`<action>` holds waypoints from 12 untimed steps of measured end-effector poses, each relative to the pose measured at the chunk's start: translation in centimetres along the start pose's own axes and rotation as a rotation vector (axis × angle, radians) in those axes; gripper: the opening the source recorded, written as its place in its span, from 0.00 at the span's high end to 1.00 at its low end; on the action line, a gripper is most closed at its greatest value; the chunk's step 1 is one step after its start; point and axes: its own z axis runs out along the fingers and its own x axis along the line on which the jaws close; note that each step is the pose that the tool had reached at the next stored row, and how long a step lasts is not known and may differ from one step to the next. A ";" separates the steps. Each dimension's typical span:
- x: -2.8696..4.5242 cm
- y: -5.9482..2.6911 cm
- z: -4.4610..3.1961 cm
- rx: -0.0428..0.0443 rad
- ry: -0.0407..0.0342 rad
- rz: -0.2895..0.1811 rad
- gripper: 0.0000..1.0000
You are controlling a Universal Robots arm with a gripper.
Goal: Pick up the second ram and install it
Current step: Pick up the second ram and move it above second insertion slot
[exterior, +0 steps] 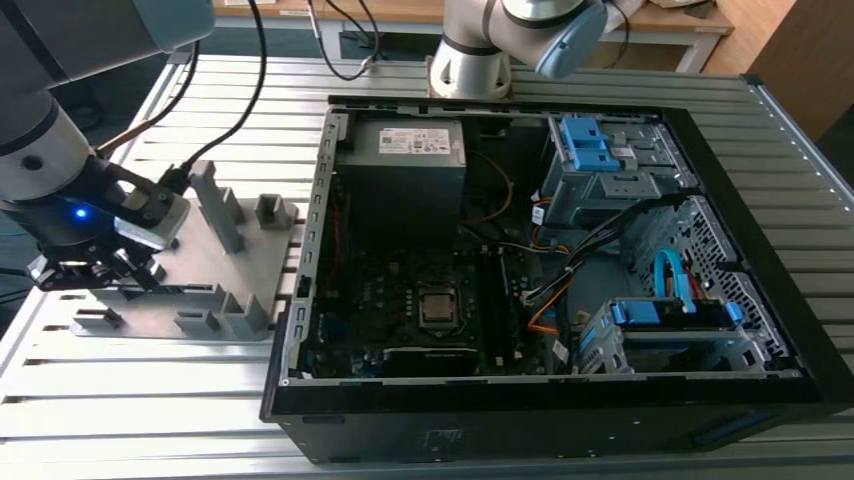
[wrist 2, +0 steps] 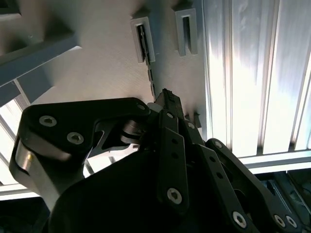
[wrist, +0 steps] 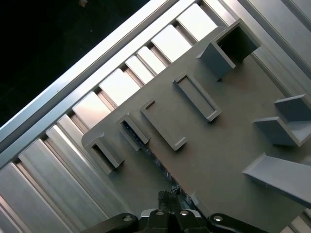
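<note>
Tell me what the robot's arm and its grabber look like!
The thick round silver-grey robot arm has a pale blue joint cap near its base. Its black wrist carries a small glowing blue light, with black cables looping off it. The black metal gripper is built from chunky linked bars dotted with silver screw heads.

— How are the cameras being aimed?
— In the exterior view, the computer case [exterior: 467, 420] and the grey fixture [exterior: 247, 265] are being overlooked from high up, farther off.
— And the wrist views?
— In both wrist views the grey fixture [wrist 2: 97, 73] [wrist: 228, 145], shared by all three, is being looked down on closely past the gripper [wrist 2: 165, 99] [wrist: 170, 195].
</note>
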 end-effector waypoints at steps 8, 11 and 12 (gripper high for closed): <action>0.00 0.00 0.00 -0.0011 0.0019 -0.042 0.90; 0.00 0.00 0.00 -0.0016 0.0025 -0.057 0.90; 0.00 0.00 0.00 -0.0017 0.0029 -0.062 0.90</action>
